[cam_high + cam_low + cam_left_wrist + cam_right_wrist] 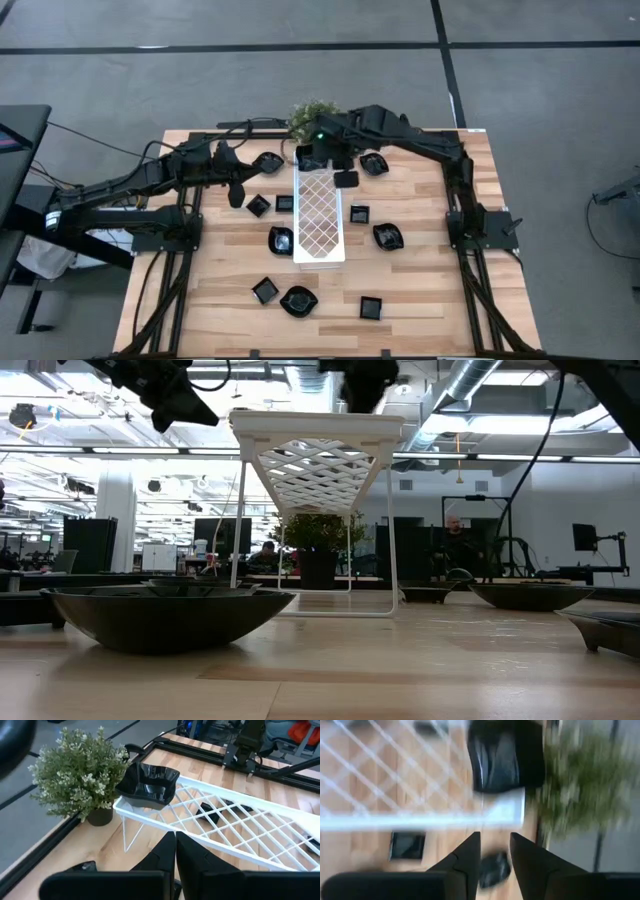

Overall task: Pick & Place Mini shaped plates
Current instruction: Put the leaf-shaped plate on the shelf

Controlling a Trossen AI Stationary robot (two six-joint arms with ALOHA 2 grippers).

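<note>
Already one mini shaped plate (pixel 148 784) sits on the white tray's (pixel 321 215) far end by the plant (pixel 80 770). Right gripper (pixel 494 851) hovers there, slightly parted and empty; left gripper (pixel 175 851) is closed, empty. Lift straight, avoiding nudging it.

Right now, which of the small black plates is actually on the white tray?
Only the wavy-edged black plate at the tray's end nearest the potted plant. It sits on the white lattice, raised off the wood; every other plate lies on the table.
</note>
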